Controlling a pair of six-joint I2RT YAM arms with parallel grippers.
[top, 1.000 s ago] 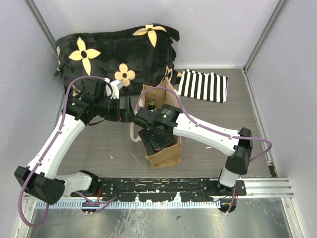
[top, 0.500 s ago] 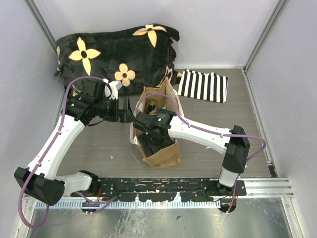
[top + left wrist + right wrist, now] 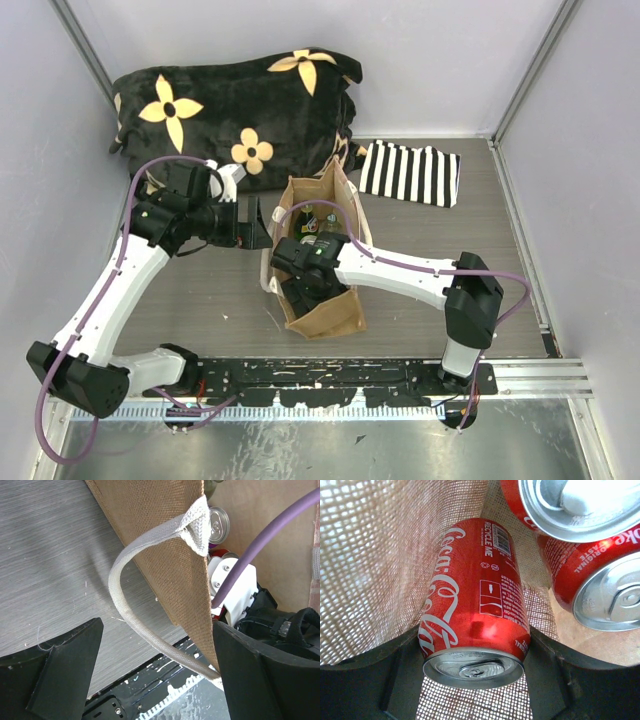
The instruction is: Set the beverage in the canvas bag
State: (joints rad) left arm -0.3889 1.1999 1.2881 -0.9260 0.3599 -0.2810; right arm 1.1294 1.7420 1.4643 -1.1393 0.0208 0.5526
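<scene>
Right gripper (image 3: 474, 677) is clamping a red cola can (image 3: 472, 605) betw. both fingers. It's reaching deeper inside the tan bag (image 3: 340, 318) than a sec ago, w/ the can pressing against the woven wall, just beside other red cans (image 3: 605, 580). Left gripper (image 3: 160, 675) is staying wide open, holding nothing, hovering just outside the bag's edge & white strap (image 3: 125, 615).

A red Coca-Cola can (image 3: 475, 615) sits inside the upright tan canvas bag (image 3: 335, 318); white-handled, open-topped.
</scene>
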